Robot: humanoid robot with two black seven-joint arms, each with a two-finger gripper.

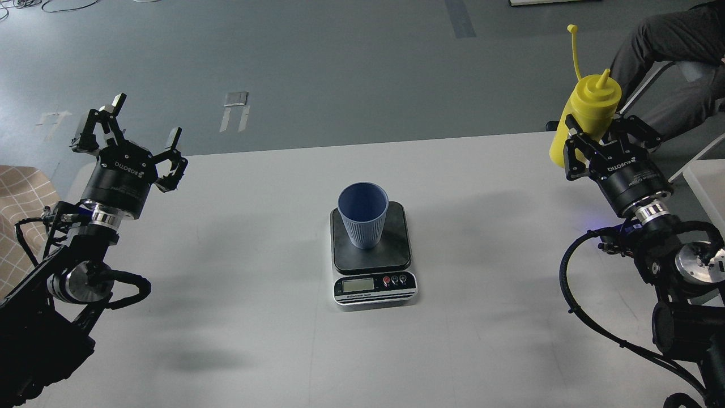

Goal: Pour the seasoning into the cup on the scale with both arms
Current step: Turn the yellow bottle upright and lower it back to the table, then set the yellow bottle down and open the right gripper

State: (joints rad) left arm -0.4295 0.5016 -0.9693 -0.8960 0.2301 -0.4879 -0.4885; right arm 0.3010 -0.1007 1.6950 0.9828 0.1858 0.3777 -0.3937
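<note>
The light blue ribbed cup [363, 221] stands upright on the dark platform of the scale [372, 252] at the table's middle. The yellow seasoning bottle [586, 115] is upright at the far right, nozzle up, its tethered cap sticking up above it. My right gripper [609, 137] is shut on the bottle's lower body and holds it near the table's back right edge, far from the cup. My left gripper [133, 127] is open and empty at the far left, raised above the table.
A seated person's legs and chair [668, 51] are behind the right arm. A white bin edge [708, 187] is at the right. A checked cloth [20, 209] lies at the left edge. The grey table [226, 294] spreads around the scale.
</note>
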